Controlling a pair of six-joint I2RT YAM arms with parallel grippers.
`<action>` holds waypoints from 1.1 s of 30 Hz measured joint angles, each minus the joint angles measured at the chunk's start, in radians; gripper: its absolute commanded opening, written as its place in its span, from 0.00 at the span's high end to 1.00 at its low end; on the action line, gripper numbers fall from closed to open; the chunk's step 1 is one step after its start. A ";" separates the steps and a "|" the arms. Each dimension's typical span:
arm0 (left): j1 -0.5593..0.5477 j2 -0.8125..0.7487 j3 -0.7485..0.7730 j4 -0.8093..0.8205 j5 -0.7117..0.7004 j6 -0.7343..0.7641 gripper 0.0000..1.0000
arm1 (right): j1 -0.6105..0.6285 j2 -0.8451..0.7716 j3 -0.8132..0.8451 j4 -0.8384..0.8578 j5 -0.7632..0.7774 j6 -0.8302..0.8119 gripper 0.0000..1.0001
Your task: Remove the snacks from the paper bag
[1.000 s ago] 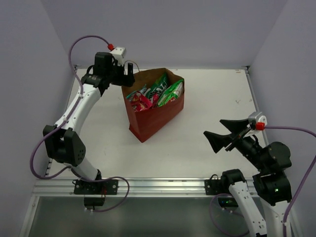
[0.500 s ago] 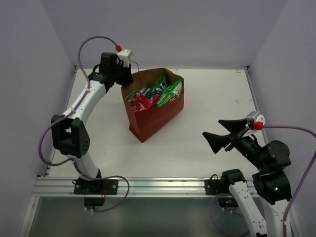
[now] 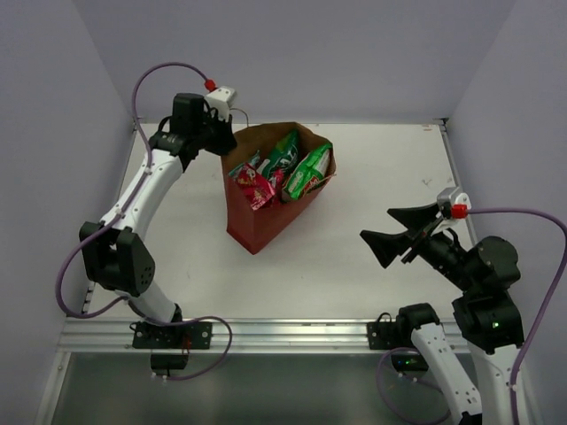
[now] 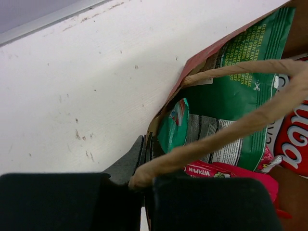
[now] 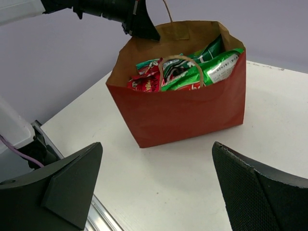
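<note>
The paper bag (image 3: 273, 211), brown kraft above and red below, stands open in the middle of the table (image 3: 372, 168). The snacks (image 3: 285, 170) fill it: green-and-white, red and teal foil packets (image 5: 192, 72). My left gripper (image 3: 229, 137) is at the bag's back-left corner, shut on the rim of the paper bag (image 4: 192, 62) where a string handle (image 4: 231, 130) starts. A green packet (image 4: 240, 82) and a red one (image 4: 211, 169) lie just inside. My right gripper (image 3: 376, 226) hovers wide open to the right of the bag, holding nothing, and faces the red side (image 5: 183, 113).
Grey walls close in the table on the left, back and right. A metal rail (image 3: 266, 332) with both arm bases runs along the near edge. Bare white table lies between the bag and the right gripper (image 5: 156, 144).
The left gripper has shut on the bag's rim. The bag has tipped and shifted slightly toward it. The right arm has drifted a little to the left, still open.
</note>
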 measured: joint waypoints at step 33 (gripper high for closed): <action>-0.234 -0.372 -0.283 0.127 -0.218 0.155 1.00 | 0.668 0.958 0.149 0.422 0.359 0.117 0.26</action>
